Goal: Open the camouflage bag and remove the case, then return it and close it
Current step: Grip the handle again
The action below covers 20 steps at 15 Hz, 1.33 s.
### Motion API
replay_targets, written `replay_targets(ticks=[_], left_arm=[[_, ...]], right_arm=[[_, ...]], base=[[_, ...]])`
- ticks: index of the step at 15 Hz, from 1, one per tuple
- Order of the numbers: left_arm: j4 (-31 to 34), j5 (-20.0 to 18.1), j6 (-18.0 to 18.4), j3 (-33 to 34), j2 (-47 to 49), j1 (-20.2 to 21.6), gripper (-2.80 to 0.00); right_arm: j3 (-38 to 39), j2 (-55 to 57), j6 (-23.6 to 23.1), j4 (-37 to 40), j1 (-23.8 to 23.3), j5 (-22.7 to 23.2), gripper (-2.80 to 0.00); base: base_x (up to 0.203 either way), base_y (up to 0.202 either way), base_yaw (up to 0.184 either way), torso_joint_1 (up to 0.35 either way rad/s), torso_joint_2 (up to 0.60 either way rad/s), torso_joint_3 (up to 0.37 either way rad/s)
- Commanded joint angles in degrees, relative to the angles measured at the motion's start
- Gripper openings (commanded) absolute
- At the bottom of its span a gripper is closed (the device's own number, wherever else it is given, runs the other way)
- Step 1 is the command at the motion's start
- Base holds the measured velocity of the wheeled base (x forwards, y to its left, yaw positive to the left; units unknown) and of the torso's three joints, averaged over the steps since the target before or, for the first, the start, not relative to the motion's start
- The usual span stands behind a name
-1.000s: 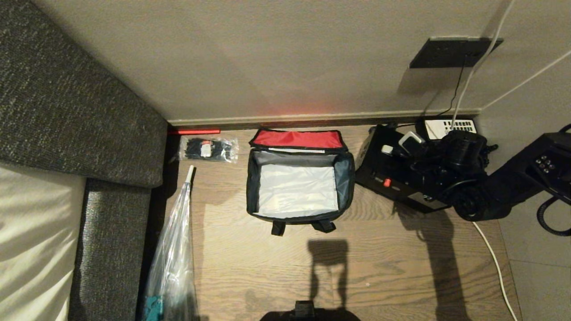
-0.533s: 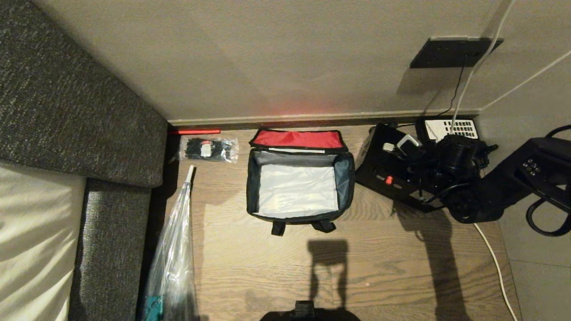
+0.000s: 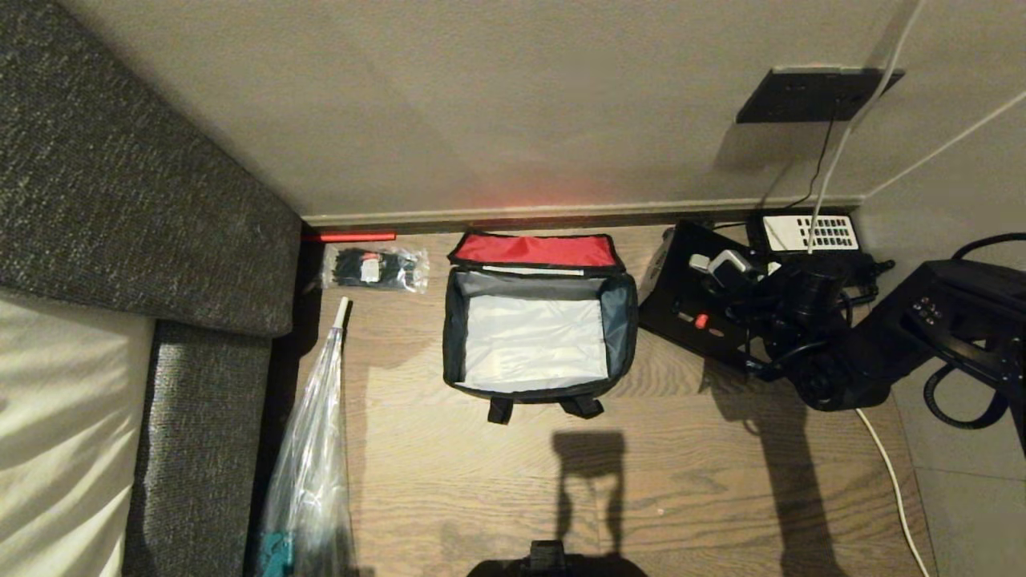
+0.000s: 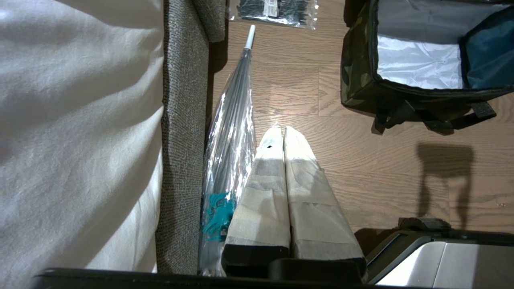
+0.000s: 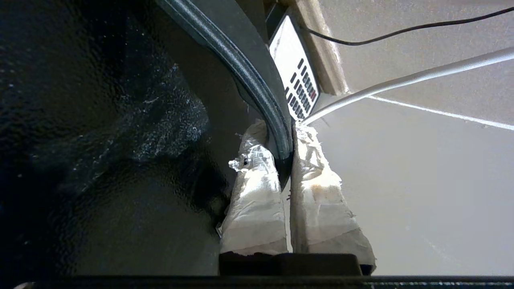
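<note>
The case (image 3: 697, 324), right of the open bag (image 3: 535, 332), looks rigid, bulky and slick; its handle (image 5: 257, 84) is pinched between the closed right gripper (image 5: 281, 156), a sound hold.

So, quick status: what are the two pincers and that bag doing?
Right pincer shut on the case handle. Left pincer shut, idle. Camouflage bag open, empty. Telephone close behind case.

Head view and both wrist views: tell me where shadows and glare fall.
Head view: hard shadows lie on the wooden floor, and the camouflage bag has a glaring silver lining. Left wrist view: the folded umbrella glints in its plastic. Right wrist view: the case is mostly dark, with speckled sheen.
</note>
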Motion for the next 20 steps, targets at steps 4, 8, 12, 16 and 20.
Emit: replay_targets(ticks=[4, 8, 12, 16, 20], left_arm=[[0.0, 0.0, -0.1, 0.2, -0.1, 0.0, -2.8], [0.0, 0.0, 0.0, 0.2, -0.1, 0.0, -2.8], [0.0, 0.0, 0.0, 0.2, -0.1, 0.0, -2.8], [0.0, 0.0, 0.0, 0.2, -0.1, 0.0, -2.8], [0.0, 0.0, 0.0, 0.2, -0.1, 0.1, -2.8]], right_arm=[[0.2, 1.4, -1.8, 0.0, 0.1, -1.1, 0.0], [0.9, 2.5, -2.4, -0.4, 0.9, -3.2, 0.0], [0.2, 3.2, -2.4, -0.5, 1.2, -3.4, 0.0], [-0.9, 4.1, -3.5, -3.2, 1.2, -2.2, 0.0], [-1.0, 4.2, -3.8, -3.4, 2.1, 0.9, 0.0]], base=[[0.0, 0.0, 0.0, 0.0, 0.0, 0.0], [0.0, 0.0, 0.0, 0.0, 0.0, 0.0], [0.0, 0.0, 0.0, 0.0, 0.0, 0.0], [0.0, 0.0, 0.0, 0.0, 0.0, 0.0], [0.0, 0.0, 0.0, 0.0, 0.0, 0.0]])
